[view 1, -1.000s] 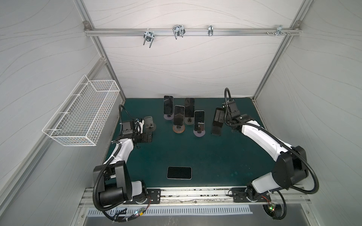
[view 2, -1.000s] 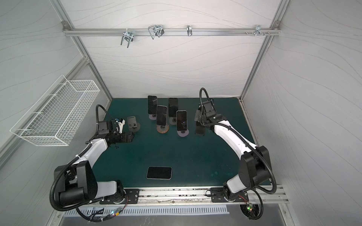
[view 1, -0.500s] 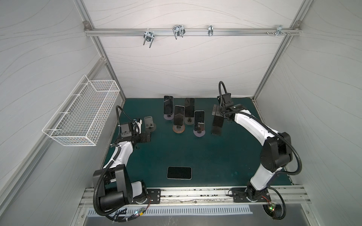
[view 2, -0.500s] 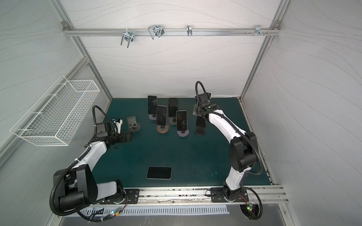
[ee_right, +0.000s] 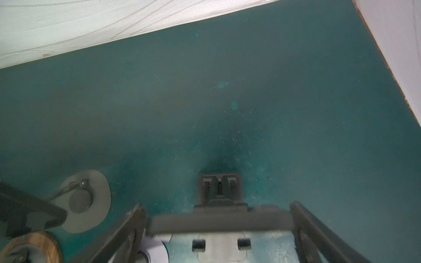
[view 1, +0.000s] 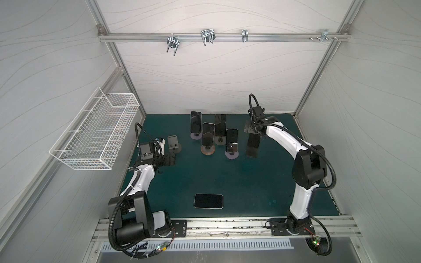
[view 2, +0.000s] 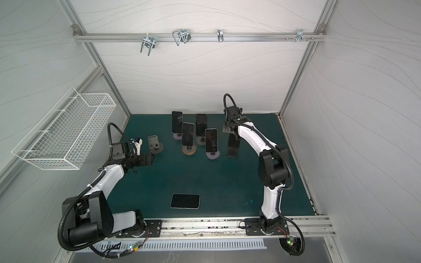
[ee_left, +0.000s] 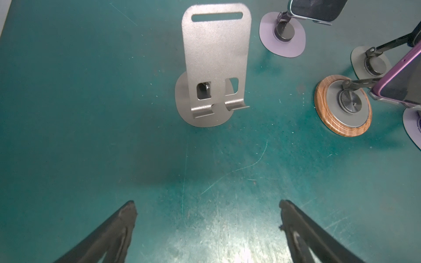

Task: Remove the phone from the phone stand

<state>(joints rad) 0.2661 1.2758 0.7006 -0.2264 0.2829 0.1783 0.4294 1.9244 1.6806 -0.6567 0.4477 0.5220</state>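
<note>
A dark phone [view 1: 252, 145] leans upright on a black phone stand [ee_right: 219, 186] at the back right of the green mat [view 1: 262, 186]. My right gripper [view 1: 250, 132] hangs over its top. In the right wrist view the right gripper [ee_right: 217, 206] is open, and the phone's top edge [ee_right: 218, 222] lies between its two fingers, close to both. The stand's grey front plate [ee_right: 221, 248] with two tabs shows below. My left gripper [ee_left: 207, 205] is open and empty over bare mat, in front of an empty grey metal stand [ee_left: 216, 63].
Several more phones stand on round-based stands in the back middle, among them one on a wood-rimmed base [view 1: 208, 134] and one nearest the right gripper [view 1: 231, 140]. Another phone [view 1: 208, 201] lies flat near the front. A wire basket [view 1: 95, 134] hangs on the left wall.
The right arm's elbow has swung up and inward while its gripper stayed over the dark phone's top. The left gripper has drawn back a little from the empty grey stand. Both stayed open.
</note>
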